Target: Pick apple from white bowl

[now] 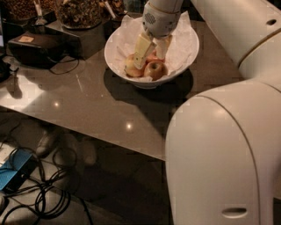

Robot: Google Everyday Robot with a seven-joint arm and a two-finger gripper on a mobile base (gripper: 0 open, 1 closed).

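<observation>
The white bowl (184, 55) stands on the grey table, lined with crumpled white paper. Three apples lie in its near part. The golden-yellow apple (156, 69) with an orange-red blush is at the front. A paler yellow apple (131, 70) lies to its left. A redder one (152, 57) shows only partly behind them. My gripper (148, 60) reaches down into the bowl from above. Its fingers (142, 49) are spread apart, one by the pale apple, the other just behind the golden apple. It holds nothing.
A black box (33, 47) with a cable sits on the table's left. Dark containers of snacks (79, 13) stand behind it. My white arm (219, 145) fills the right foreground. Cables and a blue object (15, 169) lie on the floor below the table edge.
</observation>
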